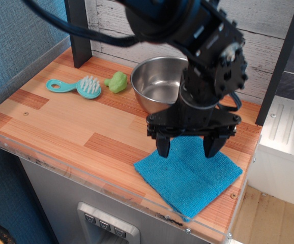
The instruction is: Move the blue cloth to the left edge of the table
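Your table [60, 124] carries everything here, with the arm reaching down from above the bowl [157, 86]. The gripper [188, 148] hangs just in front of the bowl, jaws spread apart, both fingertips over the cloth's far half. The cloth [190, 180] lies flat in front of the bowl, near the table's front right corner. Left of the bowl you have a brush [76, 86] and, just beside the bowl, a green toy [117, 82].

blue cloth's [187, 178] far corner behind jaws
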Available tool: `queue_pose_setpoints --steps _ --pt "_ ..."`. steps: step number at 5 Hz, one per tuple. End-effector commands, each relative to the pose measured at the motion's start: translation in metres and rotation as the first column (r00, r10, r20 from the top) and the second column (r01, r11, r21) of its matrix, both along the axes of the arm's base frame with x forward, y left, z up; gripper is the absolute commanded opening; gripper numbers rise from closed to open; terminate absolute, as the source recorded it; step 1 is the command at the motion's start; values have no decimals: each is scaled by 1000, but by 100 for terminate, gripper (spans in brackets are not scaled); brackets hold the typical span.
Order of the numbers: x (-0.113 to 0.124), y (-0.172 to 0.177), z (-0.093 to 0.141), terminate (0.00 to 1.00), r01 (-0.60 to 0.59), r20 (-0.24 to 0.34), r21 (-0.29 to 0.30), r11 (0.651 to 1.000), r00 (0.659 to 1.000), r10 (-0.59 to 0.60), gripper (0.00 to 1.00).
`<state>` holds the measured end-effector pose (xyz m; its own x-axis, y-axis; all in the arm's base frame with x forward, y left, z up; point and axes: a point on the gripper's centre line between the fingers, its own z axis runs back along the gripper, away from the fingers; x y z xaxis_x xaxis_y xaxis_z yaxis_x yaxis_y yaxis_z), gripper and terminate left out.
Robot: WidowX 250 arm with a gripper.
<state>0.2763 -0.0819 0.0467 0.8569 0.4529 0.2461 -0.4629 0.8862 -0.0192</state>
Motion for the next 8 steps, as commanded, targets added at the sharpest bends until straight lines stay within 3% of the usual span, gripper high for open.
queue_pose_setpoints --steps 1,4,8 --pt "2 -1 -30 0 0 -28 -37 999 1000 -1 100" --pt "-7 48 -31 0 -108 -36 10 994 993 108 100" --pt "-5 132 -36 0 -290 -48 42 956 955 291 100"
